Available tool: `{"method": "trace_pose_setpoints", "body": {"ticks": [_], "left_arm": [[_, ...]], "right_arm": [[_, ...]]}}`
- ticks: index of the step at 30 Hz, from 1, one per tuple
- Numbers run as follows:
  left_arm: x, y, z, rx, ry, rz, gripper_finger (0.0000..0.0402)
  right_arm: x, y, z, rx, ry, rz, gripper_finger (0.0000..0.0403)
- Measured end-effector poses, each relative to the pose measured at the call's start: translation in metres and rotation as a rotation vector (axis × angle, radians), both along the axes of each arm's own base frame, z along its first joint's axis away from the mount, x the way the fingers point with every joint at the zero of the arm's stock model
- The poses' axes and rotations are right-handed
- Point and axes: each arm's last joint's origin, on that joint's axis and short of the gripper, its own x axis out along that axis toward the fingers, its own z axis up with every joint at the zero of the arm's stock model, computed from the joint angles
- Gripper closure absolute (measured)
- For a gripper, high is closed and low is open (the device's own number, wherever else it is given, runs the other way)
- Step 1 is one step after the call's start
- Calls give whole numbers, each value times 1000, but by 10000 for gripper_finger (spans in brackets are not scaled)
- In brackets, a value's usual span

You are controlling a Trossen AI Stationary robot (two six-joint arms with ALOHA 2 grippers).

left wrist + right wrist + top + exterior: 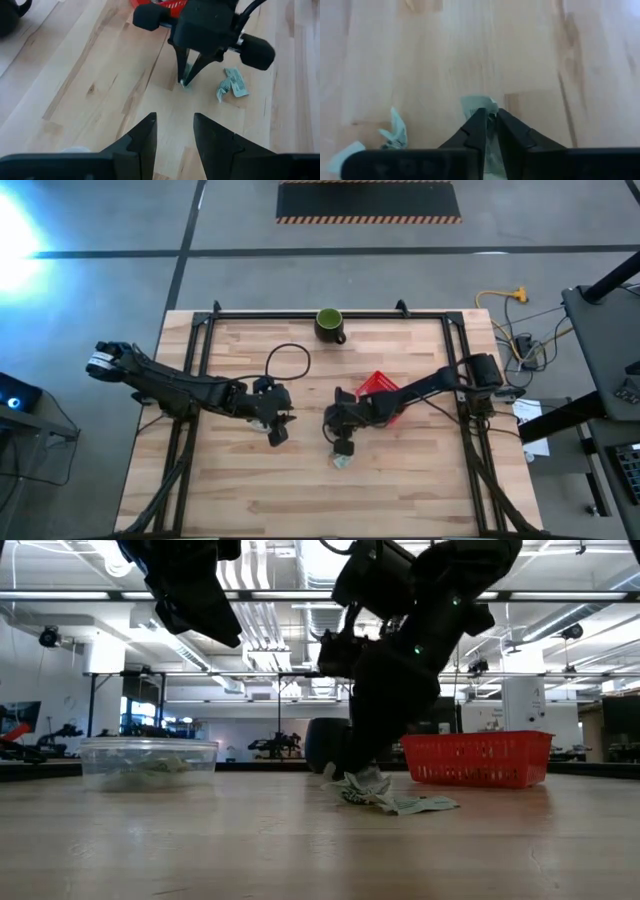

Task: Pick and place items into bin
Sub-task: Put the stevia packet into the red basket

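Pale green-and-white packet (pixel 481 106) between the closing right gripper (pixel 488 120) fingers, tips down at the wood tabletop (pixel 400 490); the wrapper pokes out just past the fingertips in the right wrist view. High view: this is lower centre of the frame, the gripper (pixel 344 448) pointing down with packets (pixel 342 462) just below it. More loose packets (pixel 232 86) lie crumpled beside the gripper, right of centre in the left wrist view; low view shows the same small heap (pixel 385 796) at centre, on the table at the gripper's foot.

Right arm comes in from the right edge of the high view, elbow raised, forearm sloping down-left over the red basket (pixel 380 392), wrist bent steeply downward. Basket sits centre-right in the high view, just behind the gripper.

Left gripper (pixel 279 426) left of centre, off the table, fingers (pixel 142 140) parted with nothing between them, aimed toward the right gripper. Left arm stretches in from the left edge, nearly level.

Clear plastic tub (pixel 148 762) with packets inside at left of the low view. Dark green mug (pixel 330 325) at top centre of the table, well apart.
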Motion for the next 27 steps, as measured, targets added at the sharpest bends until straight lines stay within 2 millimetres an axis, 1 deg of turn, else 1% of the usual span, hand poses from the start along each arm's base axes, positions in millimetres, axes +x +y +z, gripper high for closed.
{"method": "trace_pose_setpoints", "body": {"ticks": [6,12,16,21,24,27], "left_arm": [[1,0,1,-2,-10,-1,290],[1,0,2,-2,-21,-3,290],[2,0,2,-2,-26,-4,290],[2,0,2,-2,-27,-4,290],[2,0,2,-3,-28,-4,290],[2,0,3,-3,-30,-4,290]], "right_arm": [[1,0,22,-2,-52,11,391],[2,0,47,-20,-57,33,394],[-4,-3,64,-106,-17,36,394],[-18,-9,83,-238,63,7,394],[-31,-12,94,-292,118,-7,394],[-49,-16,97,-336,216,-39,394]]}}
